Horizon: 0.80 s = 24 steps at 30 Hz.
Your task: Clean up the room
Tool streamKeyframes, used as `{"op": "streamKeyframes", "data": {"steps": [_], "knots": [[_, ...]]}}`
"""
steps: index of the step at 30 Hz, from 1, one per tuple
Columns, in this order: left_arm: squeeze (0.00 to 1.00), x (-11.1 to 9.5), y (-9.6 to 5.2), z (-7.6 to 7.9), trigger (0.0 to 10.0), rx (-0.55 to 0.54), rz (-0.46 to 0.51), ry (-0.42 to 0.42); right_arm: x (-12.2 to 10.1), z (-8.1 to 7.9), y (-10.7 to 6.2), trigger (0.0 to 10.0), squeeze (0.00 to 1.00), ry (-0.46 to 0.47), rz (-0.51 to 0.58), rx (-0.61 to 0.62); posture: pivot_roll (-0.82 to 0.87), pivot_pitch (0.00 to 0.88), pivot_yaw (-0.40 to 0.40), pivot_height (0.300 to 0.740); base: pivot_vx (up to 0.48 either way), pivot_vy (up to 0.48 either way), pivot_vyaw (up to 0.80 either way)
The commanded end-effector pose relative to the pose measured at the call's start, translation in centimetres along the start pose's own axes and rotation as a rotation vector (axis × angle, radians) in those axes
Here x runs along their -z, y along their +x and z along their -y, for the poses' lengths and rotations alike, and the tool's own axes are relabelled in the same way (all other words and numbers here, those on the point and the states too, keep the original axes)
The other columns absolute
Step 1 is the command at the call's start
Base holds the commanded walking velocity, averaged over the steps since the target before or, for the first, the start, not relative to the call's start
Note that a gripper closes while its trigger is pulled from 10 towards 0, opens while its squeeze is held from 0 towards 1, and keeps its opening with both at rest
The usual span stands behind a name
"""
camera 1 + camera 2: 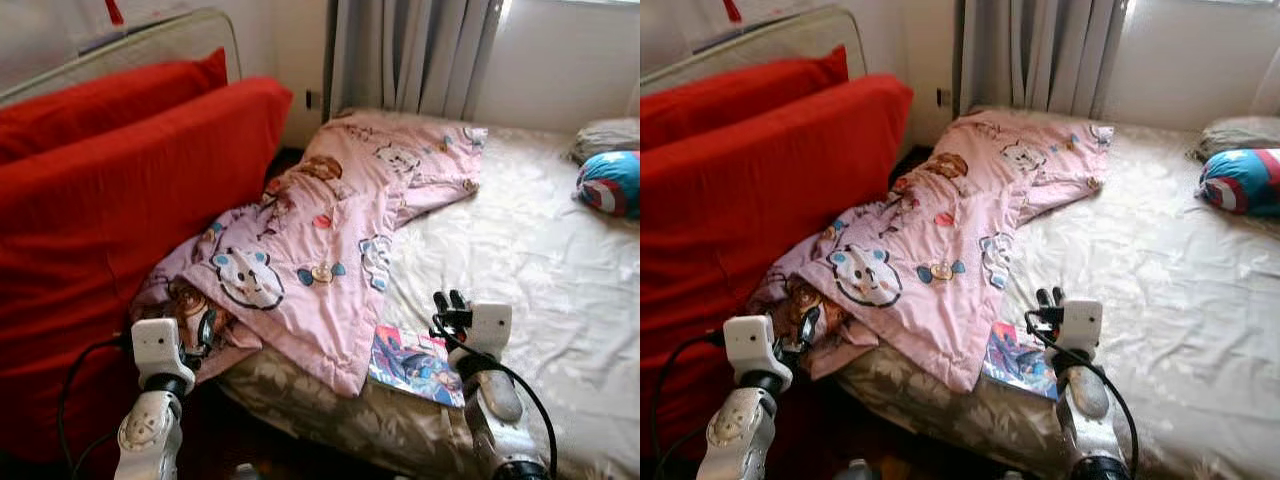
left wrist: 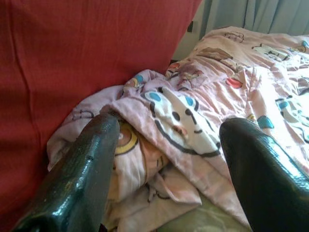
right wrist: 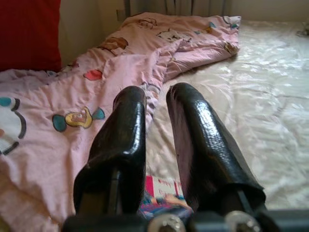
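A pink cartoon-print blanket (image 1: 320,230) lies crumpled across the left side of the bed (image 1: 540,260), its bunched end hanging off the bed's left edge. My left gripper (image 1: 207,328) is at that bunched end, and the left wrist view shows the left gripper (image 2: 169,124) open, with the blanket (image 2: 193,111) just ahead of its fingers. A colourful picture book (image 1: 415,365) lies flat near the front edge of the bed, partly under the blanket's hem. My right gripper (image 1: 449,299) hovers just above the book's far end, its fingers (image 3: 130,111) close together and holding nothing.
Big red cushions (image 1: 110,230) lean upright at the left, close against the bed. A round blue and red pillow (image 1: 610,183) and a grey pillow (image 1: 605,135) lie at the far right. Grey curtains (image 1: 410,55) hang behind. The right half of the sheet is bare.
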<state>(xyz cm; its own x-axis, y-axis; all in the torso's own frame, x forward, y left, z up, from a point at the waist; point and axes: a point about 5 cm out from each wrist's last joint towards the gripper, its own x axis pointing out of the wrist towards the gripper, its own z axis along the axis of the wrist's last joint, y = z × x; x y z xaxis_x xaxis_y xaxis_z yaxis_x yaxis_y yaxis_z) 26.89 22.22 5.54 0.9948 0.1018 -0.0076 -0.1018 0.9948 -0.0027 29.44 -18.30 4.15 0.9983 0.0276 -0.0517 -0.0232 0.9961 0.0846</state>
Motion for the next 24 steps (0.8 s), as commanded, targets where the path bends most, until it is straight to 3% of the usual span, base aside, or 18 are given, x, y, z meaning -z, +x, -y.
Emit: {"op": "streamKeyframes", "data": {"steps": [1,24], "knots": [[0.00,-0.41,0.25,-0.01,10.0,0.008,0.005,0.004,-0.57,0.41,0.03,10.0,0.00,-0.003,0.026,0.008,-0.06,0.000,0.012,0.653,0.000,0.000,0.00],[0.00,0.12,-0.05,0.55,10.0,0.032,-0.036,-0.042,-0.35,-0.01,0.09,10.0,0.00,-0.007,-0.005,-0.012,-0.05,0.000,0.006,0.653,0.000,0.000,0.00]]}}
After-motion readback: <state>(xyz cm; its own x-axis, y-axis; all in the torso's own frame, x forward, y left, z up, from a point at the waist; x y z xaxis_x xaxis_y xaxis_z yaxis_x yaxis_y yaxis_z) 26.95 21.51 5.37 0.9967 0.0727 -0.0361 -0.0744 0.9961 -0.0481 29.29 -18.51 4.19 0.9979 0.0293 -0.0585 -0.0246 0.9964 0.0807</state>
